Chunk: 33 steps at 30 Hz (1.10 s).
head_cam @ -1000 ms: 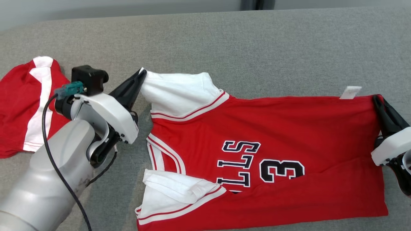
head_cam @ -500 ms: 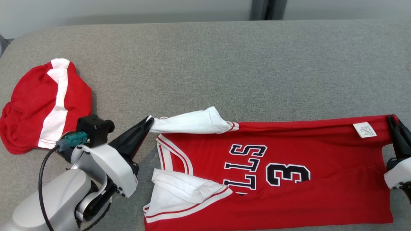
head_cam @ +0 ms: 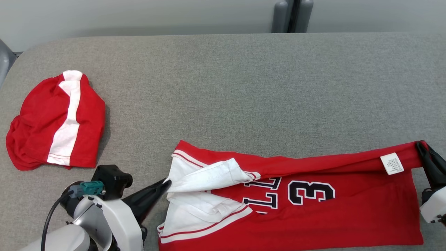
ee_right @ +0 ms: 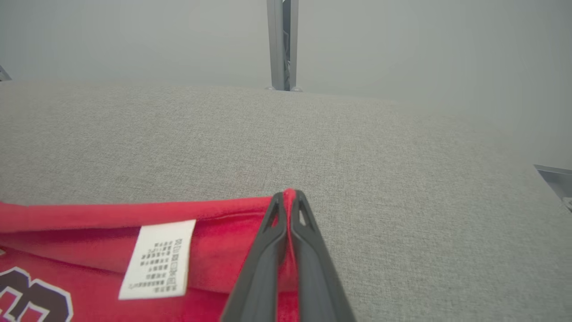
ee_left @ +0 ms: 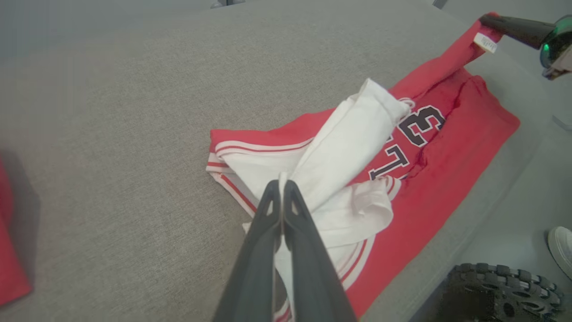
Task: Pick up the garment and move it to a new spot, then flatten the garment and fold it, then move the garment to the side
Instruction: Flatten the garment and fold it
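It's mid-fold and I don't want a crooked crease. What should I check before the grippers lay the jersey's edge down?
1. Left gripper shut on the sleeve: ok.
2. Right gripper shut on a corner of the jersey: ok.
3. Lifted edge roughly straight between the grippers: ok.
4. Sleeves flat: not ok, both are bunched.
5. Near edge on the table: ok.
6. Other garment apart from the jersey: ok.

The red jersey (head_cam: pixel 348 219) bears a black "3" and the letters "LL".
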Motion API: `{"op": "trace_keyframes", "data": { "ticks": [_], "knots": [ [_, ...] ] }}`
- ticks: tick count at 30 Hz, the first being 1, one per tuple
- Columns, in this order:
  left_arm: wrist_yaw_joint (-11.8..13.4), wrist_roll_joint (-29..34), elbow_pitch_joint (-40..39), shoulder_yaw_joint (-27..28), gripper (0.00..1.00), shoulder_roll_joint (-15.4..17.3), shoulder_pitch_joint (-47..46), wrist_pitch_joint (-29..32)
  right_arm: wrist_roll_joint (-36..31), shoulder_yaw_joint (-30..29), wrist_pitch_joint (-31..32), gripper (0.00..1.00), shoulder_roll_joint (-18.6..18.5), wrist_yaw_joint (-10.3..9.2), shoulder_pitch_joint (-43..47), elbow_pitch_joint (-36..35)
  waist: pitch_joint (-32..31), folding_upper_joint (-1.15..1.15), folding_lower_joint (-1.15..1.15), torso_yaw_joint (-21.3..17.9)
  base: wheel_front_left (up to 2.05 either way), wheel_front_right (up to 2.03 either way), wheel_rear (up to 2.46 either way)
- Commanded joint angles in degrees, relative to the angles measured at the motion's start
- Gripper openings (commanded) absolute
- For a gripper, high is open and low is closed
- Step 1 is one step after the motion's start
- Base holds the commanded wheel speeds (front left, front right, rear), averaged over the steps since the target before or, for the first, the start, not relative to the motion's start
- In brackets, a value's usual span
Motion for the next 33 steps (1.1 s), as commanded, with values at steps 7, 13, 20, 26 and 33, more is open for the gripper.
{"op": "trace_keyframes", "data": {
  "ticks": [7, 13, 20, 26, 33],
  "knots": [
    [0.6, -1.6, -4.2, -1.9, 0.0, 2.3, 1.6, 4.5, 1.5, 0.7, 2.6, 0.0, -2.4, -0.04, 2.5, -2.9, -1.1, 0.0, 0.0, -0.4, 0.0, 0.0, 0.0],
    [1.0, -2.2, -6.1, -3.2, 0.0, 3.4, 1.9, 7.7, 3.0, 1.7, 5.9, 0.0, -4.6, -0.04, 5.0, -6.5, -1.4, 0.0, 0.0, -0.7, 0.0, 0.0, 0.0],
    [1.3, -3.2, -7.7, -4.4, 0.47, 4.3, 2.5, 10.7, 9.7, 1.1, 13.4, 1.0, -7.4, -0.04, 9.8, -11.8, -2.0, 0.0, 0.0, -1.1, 0.0, 0.0, 0.0],
    [2.8, -2.9, -8.0, -3.8, 1.0, 4.9, 2.2, 10.6, 9.7, -3.7, 15.5, 1.0, -8.2, -0.04, 11.9, -13.7, -2.3, 0.0, 0.0, -1.6, 0.0, 0.0, 0.0],
    [4.6, -2.2, -7.0, -1.4, 1.0, 3.0, 1.3, 6.4, 4.0, -12.6, 14.2, 1.0, -3.3, -0.03, 10.3, -12.8, -3.8, 0.0, 0.0, -2.1, 0.0, 0.0, 0.0]
  ]
}}
